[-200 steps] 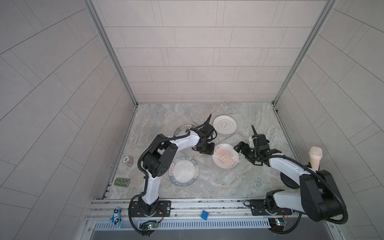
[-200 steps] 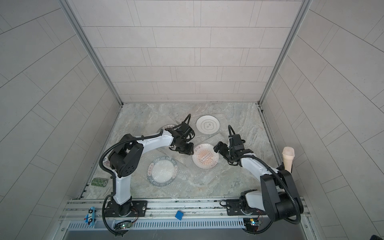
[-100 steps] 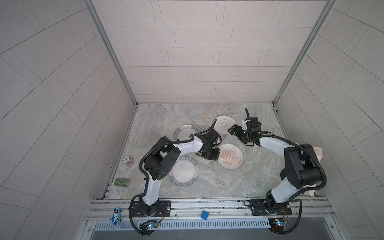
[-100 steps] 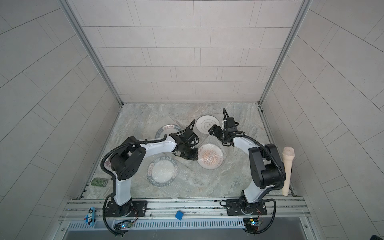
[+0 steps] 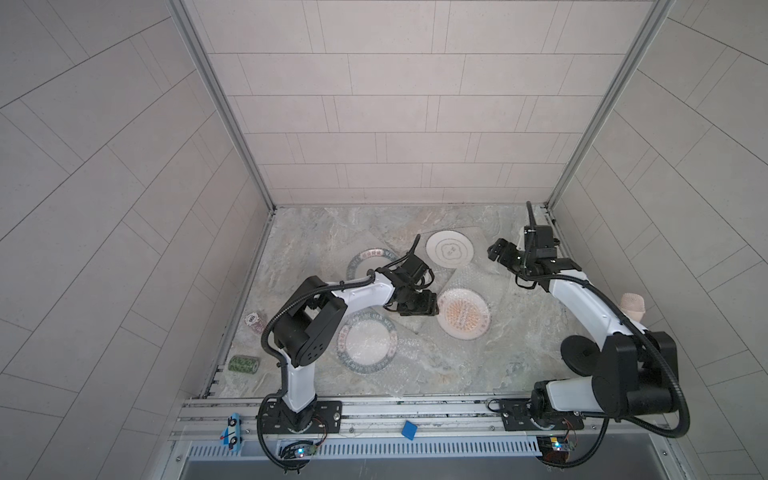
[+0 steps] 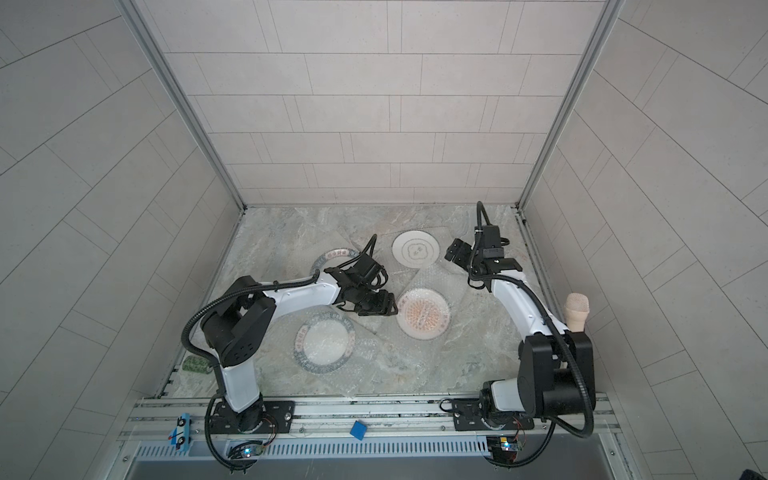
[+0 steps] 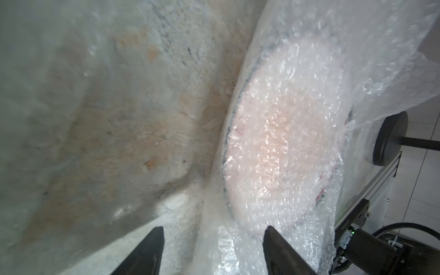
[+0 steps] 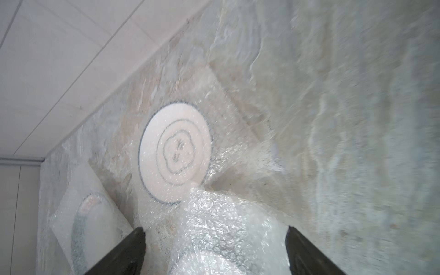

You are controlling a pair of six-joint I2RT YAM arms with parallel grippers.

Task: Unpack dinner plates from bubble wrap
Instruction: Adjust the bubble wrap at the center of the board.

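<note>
In both top views the left gripper (image 5: 420, 308) sits low over the table (image 5: 519, 336), just at 9 o'clock of the sunburst plate (image 5: 463, 313). That plate lies flat near the table's middle under a sheet of bubble wrap (image 5: 471, 279). The grey-ringed plate (image 5: 450, 250) lies at 12 o'clock of it, and the right gripper (image 5: 500, 252) is at 3 o'clock of that plate. A green-rimmed plate (image 6: 325, 343) rests at 8 o'clock of the left gripper. Whether wrap lies over or under it cannot be told.

In the left wrist view the fingers (image 7: 152, 250) stand apart and grip nothing. The loose edge of the wrap runs between them, and the sunburst plate (image 7: 273, 147) shows pink through the film beyond. The step in hand looks like taking that edge to peel the sheet away. To do it well, the gripper should close on film alone, short of the plate's rim. It should then draw the sheet low across the plate rather than straight up, so that the plate neither lifts nor slides.

In the right wrist view the fingers (image 8: 123, 252) are spread wide. A bunch of wrap (image 8: 226, 226) rises between them unpinched, and the grey-ringed plate (image 8: 175, 154) lies under bubble wrap beyond. This arm probably helps most by keeping clear of the sheet being pulled.
</note>
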